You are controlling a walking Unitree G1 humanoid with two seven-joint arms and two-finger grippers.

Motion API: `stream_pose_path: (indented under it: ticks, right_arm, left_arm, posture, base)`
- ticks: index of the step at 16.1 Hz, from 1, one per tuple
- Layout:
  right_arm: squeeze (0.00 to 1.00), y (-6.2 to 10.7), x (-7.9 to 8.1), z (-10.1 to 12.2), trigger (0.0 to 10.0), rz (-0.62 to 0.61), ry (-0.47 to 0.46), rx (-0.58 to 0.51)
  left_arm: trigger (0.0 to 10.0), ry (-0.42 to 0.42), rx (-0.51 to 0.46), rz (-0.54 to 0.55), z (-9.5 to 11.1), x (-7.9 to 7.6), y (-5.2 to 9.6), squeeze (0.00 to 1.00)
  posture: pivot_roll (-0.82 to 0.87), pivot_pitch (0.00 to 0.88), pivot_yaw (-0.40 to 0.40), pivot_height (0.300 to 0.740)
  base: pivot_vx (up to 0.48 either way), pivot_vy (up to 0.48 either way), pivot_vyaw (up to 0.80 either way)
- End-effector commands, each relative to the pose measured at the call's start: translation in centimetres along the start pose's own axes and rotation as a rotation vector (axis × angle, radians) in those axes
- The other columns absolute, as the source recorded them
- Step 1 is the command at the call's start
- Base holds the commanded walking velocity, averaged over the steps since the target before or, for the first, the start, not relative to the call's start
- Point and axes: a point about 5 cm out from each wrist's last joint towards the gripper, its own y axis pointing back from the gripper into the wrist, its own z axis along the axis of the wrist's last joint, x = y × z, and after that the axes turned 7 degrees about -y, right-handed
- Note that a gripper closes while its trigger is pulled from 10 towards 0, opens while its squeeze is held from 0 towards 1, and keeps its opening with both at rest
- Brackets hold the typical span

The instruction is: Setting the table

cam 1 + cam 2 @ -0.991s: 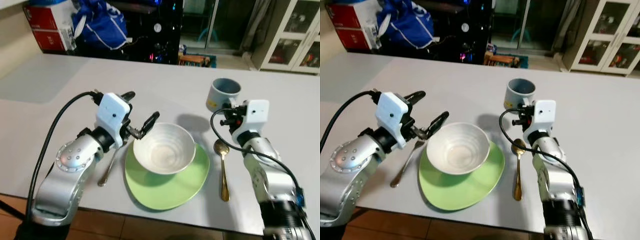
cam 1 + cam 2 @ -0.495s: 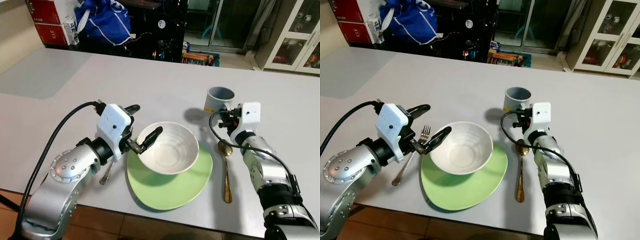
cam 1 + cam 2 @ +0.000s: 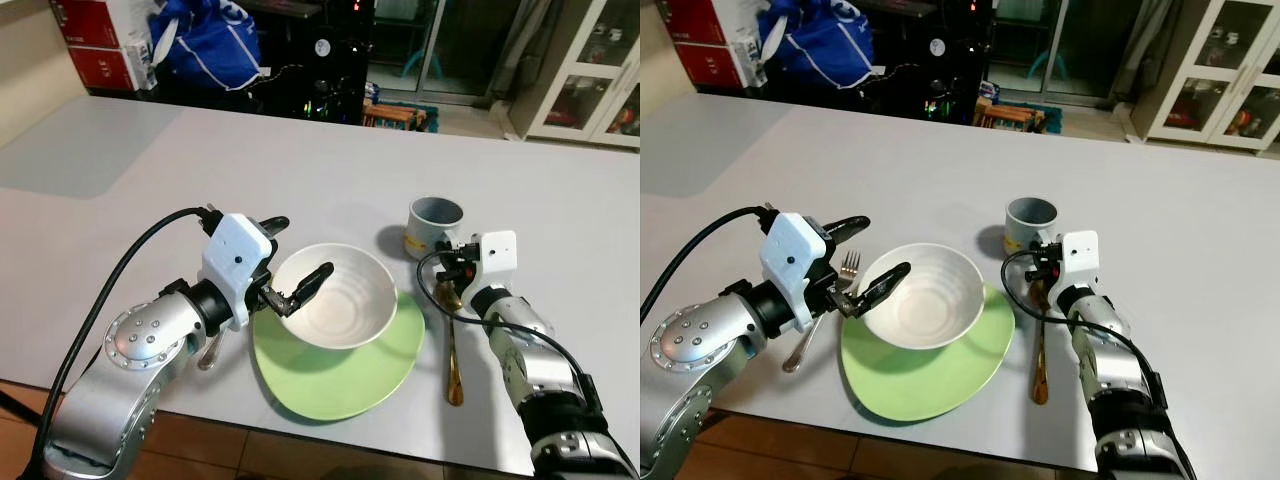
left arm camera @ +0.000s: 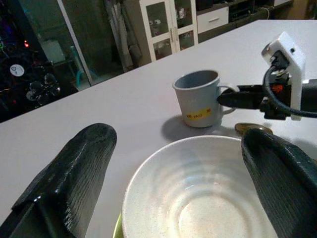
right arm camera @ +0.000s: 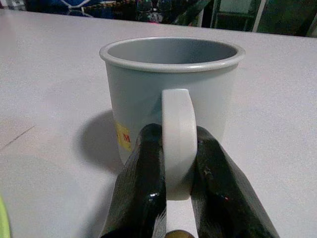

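On the pale bench [image 3: 300,160] the right gripper [image 5: 178,198] has its two black fingers [image 5: 143,188] clenched on the handle of the grey mug [image 3: 433,224], which stands upright just beyond the gold spoon [image 3: 451,340]. The left gripper [image 3: 290,265] hovers with its fingers spread wide apart and grasping nothing, one on either side of the near rim of the white bowl [image 3: 338,296]. The bowl sits on the green plate [image 3: 345,375], and a fork [image 3: 825,305] lies beside the plate under the left arm.

A home dining area is shown. A large white desk [image 3: 300,160] is laid with a bowl [image 3: 335,295] on a green plate [image 3: 340,375]. Beyond it, a white glass-door cabinet [image 3: 585,65], stacked red boxes [image 3: 95,45] and a blue bag [image 3: 205,45] are seen.
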Motion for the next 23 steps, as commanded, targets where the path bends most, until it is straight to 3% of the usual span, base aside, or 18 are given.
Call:
stream_pose_path:
  ticks: [1,5,9,13,22,23]
  right_arm:
    - [0.0,0.1,0.0,0.9,10.0,0.011,0.0,-0.04]
    - [0.0,1.7,-0.1,1.2,10.0,0.029,-0.012,-0.067]
    - [0.0,2.8,0.9,0.1,10.0,0.07,-0.042,-0.026]
    - [0.0,2.8,1.4,-0.3,10.0,0.099,-0.058,0.003]
    - [0.0,2.5,1.8,-0.6,10.0,0.121,-0.046,0.032]
    - [0.04,2.5,1.8,-0.6,10.0,0.122,-0.045,0.034]
  left_arm:
    - [10.0,-0.008,-0.002,-0.017,0.3,-0.2,0.0,0.0]
    - [10.0,-0.008,-0.001,-0.019,0.2,-0.2,0.0,0.0]
    - [10.0,-0.001,-0.001,-0.038,0.2,-0.4,0.0,0.0]
    - [10.0,0.018,0.024,-0.112,-0.3,-1.4,0.2,0.0]
    - [10.0,0.013,0.036,-0.133,-0.5,-1.5,0.3,0.0]
    - [10.0,0.012,0.036,-0.133,-0.5,-1.5,0.3,0.0]
  posture:
    - [0.11,0.006,-0.014,0.74]
    - [0.1,0.003,-0.012,0.74]
    - [0.1,0.0,-0.012,0.74]
    - [0.1,0.0,-0.014,0.74]
    - [0.11,0.0,-0.015,0.74]
    - [0.11,0.0,-0.015,0.74]
  base:
    - [0.0,0.0,0.0]
    - [0.0,0.0,0.0]
    - [0.0,0.0,0.0]
    - [0.0,0.0,0.0]
    - [0.0,0.0,0.0]
    - [0.0,0.0,0.0]
